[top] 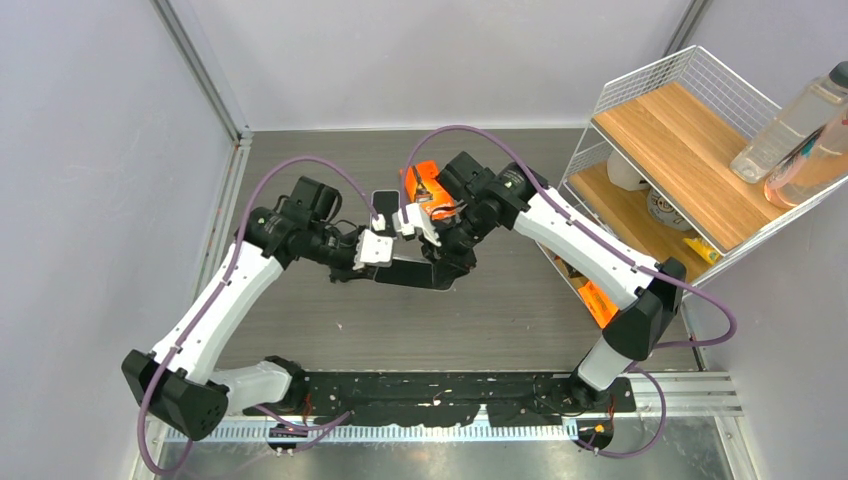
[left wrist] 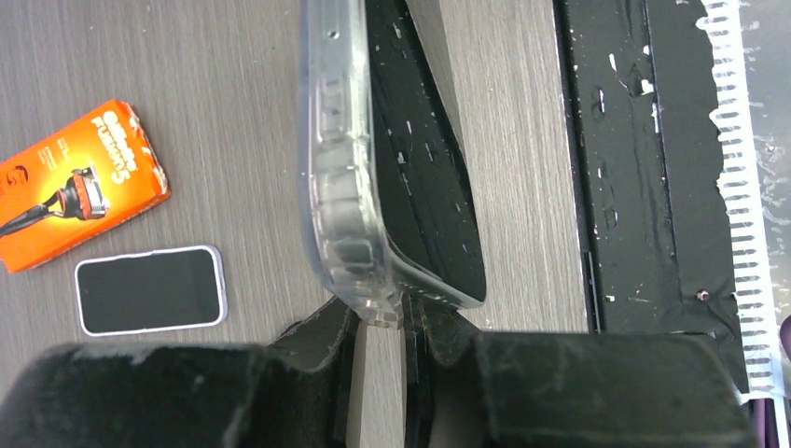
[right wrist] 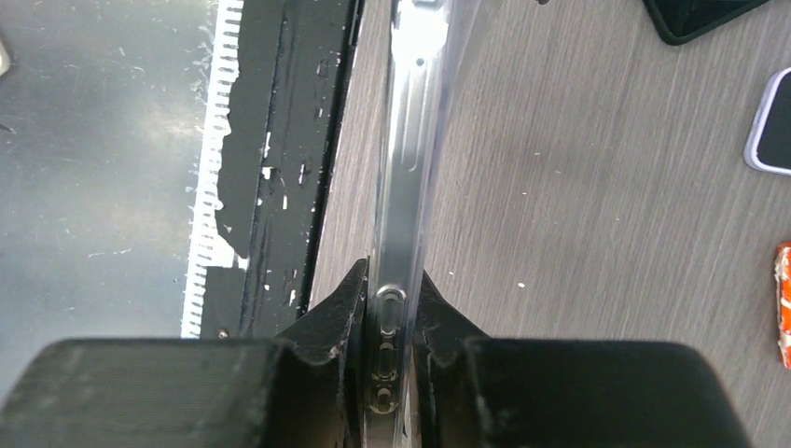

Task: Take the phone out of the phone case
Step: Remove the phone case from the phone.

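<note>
Phone case [left wrist: 340, 187] held above worktop [left wrist: 522, 140] | left fingers [left wrist: 312, 341], right fingers [right wrist: 340, 308] pinched on rim | risk: freed phone [left wrist: 429, 205] dropped, unsupported.

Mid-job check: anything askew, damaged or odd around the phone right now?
Nothing serious. The cased phone is pinched on edge between the left end effector and right end effector, its dark face flecked with pale reflections. The black strip along the near edge looks ragged and scuffed.
</note>
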Controlling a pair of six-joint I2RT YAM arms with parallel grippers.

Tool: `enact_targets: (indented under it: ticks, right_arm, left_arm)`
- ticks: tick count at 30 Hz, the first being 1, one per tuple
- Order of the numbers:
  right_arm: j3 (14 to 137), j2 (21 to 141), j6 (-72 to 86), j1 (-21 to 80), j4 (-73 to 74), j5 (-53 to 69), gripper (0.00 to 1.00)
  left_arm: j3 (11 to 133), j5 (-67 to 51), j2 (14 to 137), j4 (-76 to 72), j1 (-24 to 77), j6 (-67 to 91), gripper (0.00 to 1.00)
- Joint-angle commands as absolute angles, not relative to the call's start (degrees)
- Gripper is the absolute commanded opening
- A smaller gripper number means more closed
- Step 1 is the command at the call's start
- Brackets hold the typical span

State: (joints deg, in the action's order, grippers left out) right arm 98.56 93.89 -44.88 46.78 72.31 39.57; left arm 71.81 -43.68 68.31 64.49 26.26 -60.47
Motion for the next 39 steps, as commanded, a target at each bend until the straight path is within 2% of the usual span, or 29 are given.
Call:
enact_targets:
  ticks: [1, 3, 7, 10, 12, 15, 17, 23, 30, 35, 39]
  right_arm:
    - [98.1, 91.7, -44.1, 51.3, 74.7, 46.0, 0.05]
    - [97.7, 90.8, -43.4, 50.7, 74.1, 44.9, 0.05]
    - [97.5, 89.6, -42.4, 49.1, 73.2, 43.7, 0.05]
    - [97.3, 89.1, -41.7, 47.8, 72.4, 43.2, 0.05]
    - [97.0, 88.7, -41.2, 47.1, 71.8, 42.7, 0.05]
    - [96.6, 88.4, -40.6, 46.4, 70.9, 41.8, 0.05]
    - [96.3, 88.3, -40.2, 46.4, 70.4, 41.0, 0.05]
    - [96.3, 88.3, -39.6, 46.3, 69.7, 40.3, 0.05]
    - [96.9, 88.8, -38.9, 46.3, 69.2, 40.1, 0.05]
    - [97.7, 89.4, -38.7, 46.3, 69.2, 40.2, 0.05]
    - [97.7, 89.6, -38.7, 46.4, 69.2, 40.2, 0.05]
  left_arm:
    - [72.6, -42.0, 66.0, 46.2, 25.2, -57.6, 0.00]
    - [72.3, -42.2, 65.3, 47.4, 24.6, -57.3, 0.04]
    - [72.4, -44.5, 64.2, 52.0, 23.3, -59.3, 0.23]
    - [72.4, -46.8, 63.4, 56.7, 22.4, -62.2, 0.55]
    - [72.2, -48.2, 62.5, 59.5, 22.0, -63.9, 0.68]
    - [72.2, -48.7, 61.7, 63.0, 21.7, -65.7, 0.80]
    - [72.4, -49.2, 61.0, 64.2, 21.6, -65.0, 0.85]
    - [75.3, -55.5, 59.9, 62.5, 21.1, -51.4, 0.88]
    - [74.8, -63.1, 60.5, 50.3, 21.1, -21.7, 0.87]
    - [73.3, -65.1, 63.2, 46.6, 21.1, -11.0, 0.76]
    - [70.6, -65.6, 63.9, 42.7, 21.1, -6.5, 0.63]
